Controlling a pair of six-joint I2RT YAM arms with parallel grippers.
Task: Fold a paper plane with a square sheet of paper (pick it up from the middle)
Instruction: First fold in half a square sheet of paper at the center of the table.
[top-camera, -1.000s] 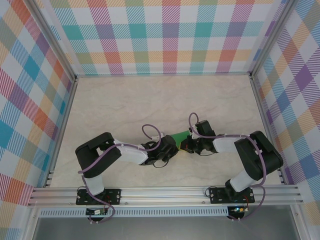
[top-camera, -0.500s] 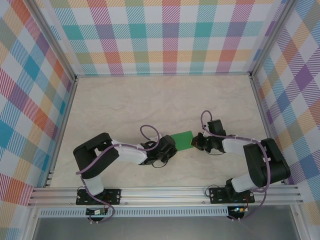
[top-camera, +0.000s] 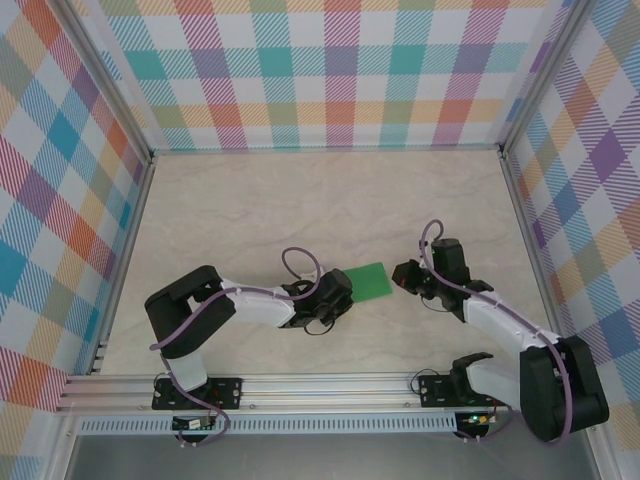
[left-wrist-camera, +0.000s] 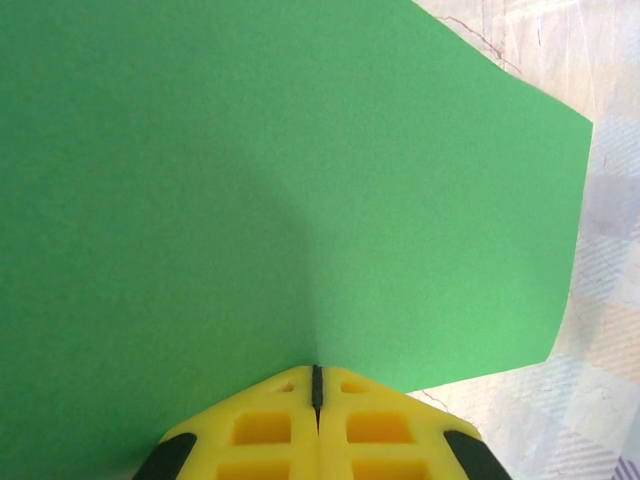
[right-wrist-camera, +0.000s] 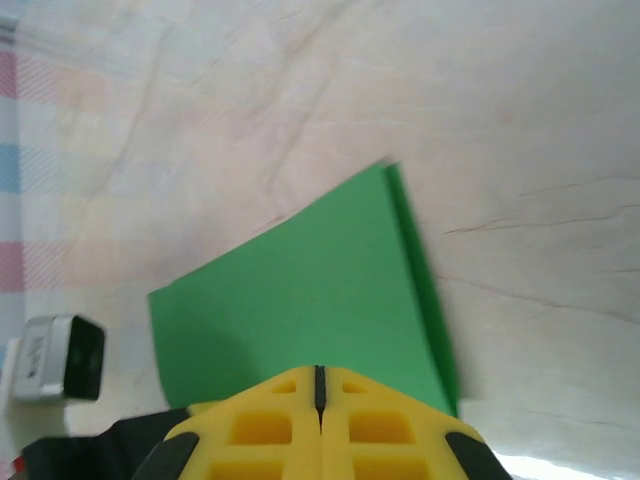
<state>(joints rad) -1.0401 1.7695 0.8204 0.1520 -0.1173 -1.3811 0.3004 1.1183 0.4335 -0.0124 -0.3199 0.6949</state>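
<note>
The square sheet of paper (top-camera: 370, 281) is bright green and lies folded on the table between the two arms. My left gripper (top-camera: 346, 290) is shut, with its tips resting on the sheet's left part. In the left wrist view the paper (left-wrist-camera: 300, 180) spreads ahead of and beside the left gripper (left-wrist-camera: 317, 370). My right gripper (top-camera: 401, 277) is shut and empty, just off the sheet's right edge. The right wrist view shows the paper (right-wrist-camera: 300, 290) ahead of the right gripper (right-wrist-camera: 318, 372), with a second layer showing along its right edge.
The pale marble table (top-camera: 300, 200) is walled by plaid panels (top-camera: 320, 70) at the back and both sides. An aluminium rail (top-camera: 330, 385) runs along the near edge. A small white box (right-wrist-camera: 55, 358) on the left arm sits left of the paper.
The right gripper has drawn back to the right, off the paper. The paper, earlier partly covered by the right gripper, now lies more in view. The left gripper stayed put.
</note>
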